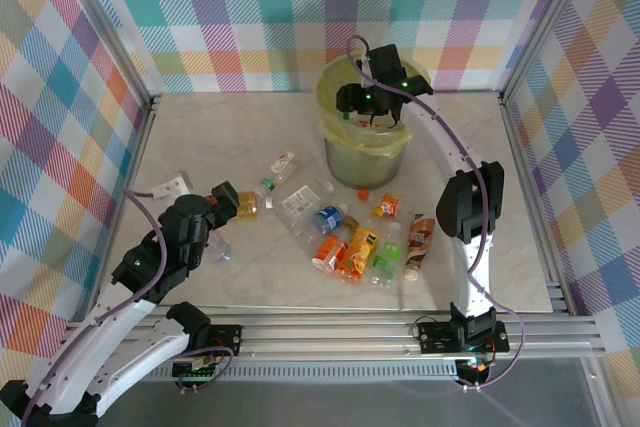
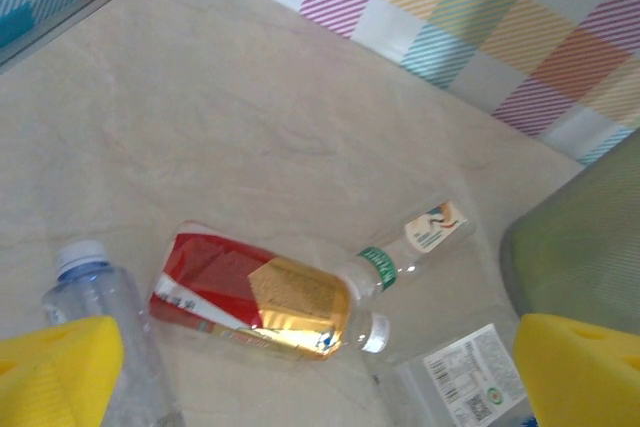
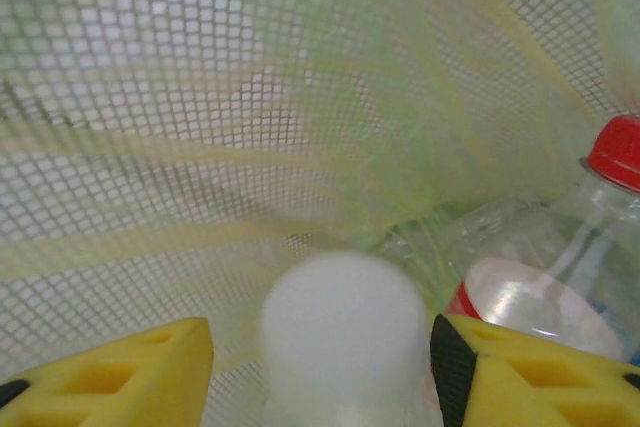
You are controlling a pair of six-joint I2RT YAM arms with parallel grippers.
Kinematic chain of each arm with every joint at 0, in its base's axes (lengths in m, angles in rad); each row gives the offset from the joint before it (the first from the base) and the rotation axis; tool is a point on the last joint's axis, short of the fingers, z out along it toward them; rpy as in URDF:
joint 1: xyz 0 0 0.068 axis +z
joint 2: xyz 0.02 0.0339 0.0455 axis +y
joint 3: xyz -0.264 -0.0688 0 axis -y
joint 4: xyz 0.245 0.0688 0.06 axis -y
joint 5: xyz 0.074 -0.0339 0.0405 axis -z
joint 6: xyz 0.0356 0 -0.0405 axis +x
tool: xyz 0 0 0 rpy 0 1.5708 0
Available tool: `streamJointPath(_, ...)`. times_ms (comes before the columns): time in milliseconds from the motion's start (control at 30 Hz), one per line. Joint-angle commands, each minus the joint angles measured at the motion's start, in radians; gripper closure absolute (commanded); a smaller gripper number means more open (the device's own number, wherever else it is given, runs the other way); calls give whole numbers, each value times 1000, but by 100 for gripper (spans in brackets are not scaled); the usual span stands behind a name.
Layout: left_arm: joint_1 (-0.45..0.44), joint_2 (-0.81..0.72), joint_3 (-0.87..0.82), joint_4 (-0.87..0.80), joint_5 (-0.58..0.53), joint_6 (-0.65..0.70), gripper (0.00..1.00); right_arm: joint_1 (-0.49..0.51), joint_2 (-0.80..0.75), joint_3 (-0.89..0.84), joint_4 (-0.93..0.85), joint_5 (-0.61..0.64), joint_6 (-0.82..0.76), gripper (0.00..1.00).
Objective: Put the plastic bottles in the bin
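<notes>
Several plastic bottles (image 1: 350, 242) lie scattered on the table in front of the bin (image 1: 365, 162), a pale green bucket lined with a yellowish bag. My right gripper (image 1: 375, 112) hangs inside the bin's mouth. In the right wrist view its jaws (image 3: 320, 367) stand apart around a blurred white-capped bottle (image 3: 340, 332), with a gap on the left side. A red-capped bottle (image 3: 560, 277) lies lower in the bag (image 3: 200, 97). My left gripper (image 2: 320, 377) is open above a red-and-gold labelled bottle (image 2: 250, 297) lying on its side.
Beside the red-and-gold bottle lie a clear bottle with a green band (image 2: 420, 242), a blue-capped clear bottle (image 2: 100, 297) by the left finger, and a white-labelled one (image 2: 470, 377). The bin's wall (image 2: 580, 247) rises at the right. Checked walls enclose the table.
</notes>
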Motion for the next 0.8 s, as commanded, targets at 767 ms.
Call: streamJointPath(767, 235, 37, -185, -132, 246, -128, 0, 6, -566, -217, -213, 332, -44, 0)
